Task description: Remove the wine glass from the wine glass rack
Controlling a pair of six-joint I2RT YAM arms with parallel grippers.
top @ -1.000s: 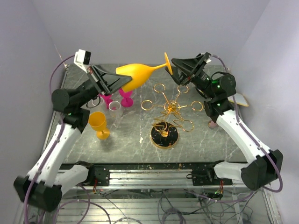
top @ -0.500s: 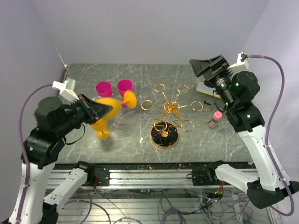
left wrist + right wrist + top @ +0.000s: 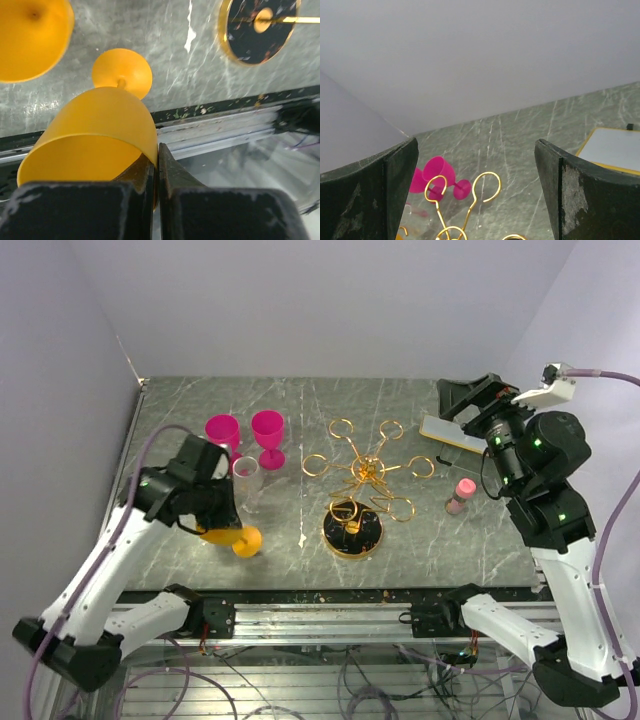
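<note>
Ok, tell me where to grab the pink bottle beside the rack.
I'd take the pink bottle around its middle, jaws level, coming in from the right. It stands upright and narrow, and the loops of the wine glass rack sit close on its left.

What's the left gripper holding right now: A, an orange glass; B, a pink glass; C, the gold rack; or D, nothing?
A: the left gripper is pinched shut on the rim of the orange glass, well away from the rack.
</note>
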